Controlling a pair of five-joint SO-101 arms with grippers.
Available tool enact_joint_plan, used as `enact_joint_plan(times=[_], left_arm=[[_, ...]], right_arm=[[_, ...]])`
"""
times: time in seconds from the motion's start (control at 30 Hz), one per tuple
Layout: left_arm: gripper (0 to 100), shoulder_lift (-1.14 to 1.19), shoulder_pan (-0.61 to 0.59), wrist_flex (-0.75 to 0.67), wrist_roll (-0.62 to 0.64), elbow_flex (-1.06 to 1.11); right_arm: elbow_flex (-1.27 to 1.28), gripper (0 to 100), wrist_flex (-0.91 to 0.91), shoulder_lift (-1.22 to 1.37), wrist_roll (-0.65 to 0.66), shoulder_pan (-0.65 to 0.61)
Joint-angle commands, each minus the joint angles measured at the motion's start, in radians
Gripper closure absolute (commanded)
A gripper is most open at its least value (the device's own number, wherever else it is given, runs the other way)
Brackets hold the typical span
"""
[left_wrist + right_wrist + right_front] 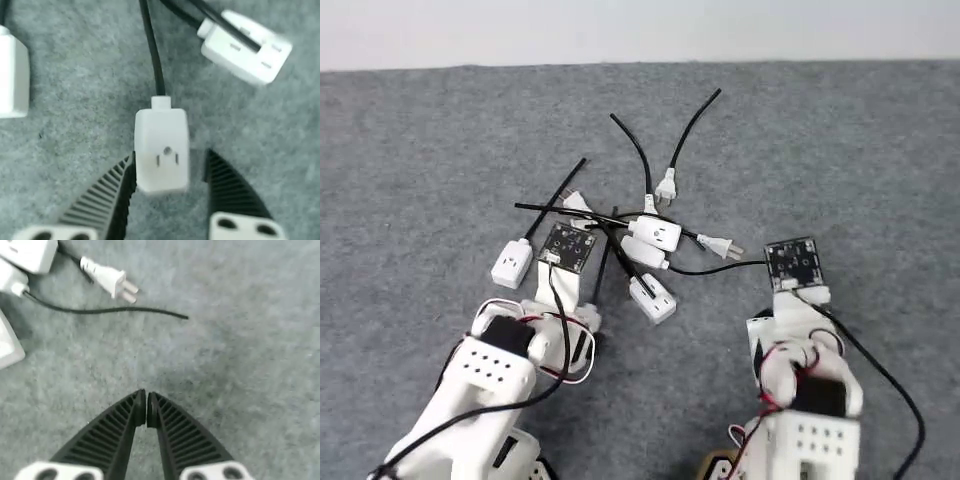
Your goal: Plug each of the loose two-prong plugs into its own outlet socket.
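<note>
Low in the left wrist view, your left gripper (pixel 170 159) stood open with the white socket (pixel 161 140) between its fingers (pixel 112 190), the socket's long side running up the frame, while your right gripper (pixel 146 395) was closed on nothing, a loose plug (pixel 107 279) lying at the upper left of its view.

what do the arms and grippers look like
Both the left arm and right arm are white plastic shells with red, white and black wires at the joints. The left gripper and right gripper are black, ribbed wedges on white mounts with holes. A small black circuit board tops each wrist.
</note>
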Motion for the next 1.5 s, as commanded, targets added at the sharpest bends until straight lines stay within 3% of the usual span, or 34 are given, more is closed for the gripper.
enact_joint_plan(times=[0.0, 0.13, 0.37, 0.53, 0.7, 0.93, 1.03, 1.13, 1.47], left_arm=[[71, 0.043, 0.009, -0.021, -0.011, -0.012], [71, 0.031, 0.005, -0.023, -0.009, -0.015], [71, -0.141, -0.006, 0.054, 0.009, -0.008], [70, -0.285, -0.186, 0.048, -0.06, -0.007], [71, -0.227, -0.288, 0.012, -0.077, -0.01], [71, -0.009, -0.302, -0.169, -0.117, 0.005], [71, 0.055, -0.356, -0.241, -0.169, 0.013], [71, 0.072, -0.381, -0.255, -0.173, 0.007], [71, 0.064, -0.381, -0.255, -0.178, 0.012]], right_arm=[[-0.078, 98.6, -0.087, 0.15, -0.011, -0.002], [-0.133, 98.6, -0.107, 0.231, -0.035, -0.008], [-0.367, 98.6, -0.091, 0.364, -0.249, -0.105], [-0.664, 98.6, -0.05, 0.661, -0.404, -0.231], [-0.936, 98.6, -0.051, 0.926, -0.496, -0.272], [-1.244, 98.0, -0.133, 1.271, -0.542, -0.328], [-1.392, 91.9, -0.134, 1.437, -0.537, -0.331], [-1.548, 86.8, -0.134, 1.604, -0.535, -0.325], [-2.145, 86.6, -0.051, 2.091, -0.479, -0.321]])
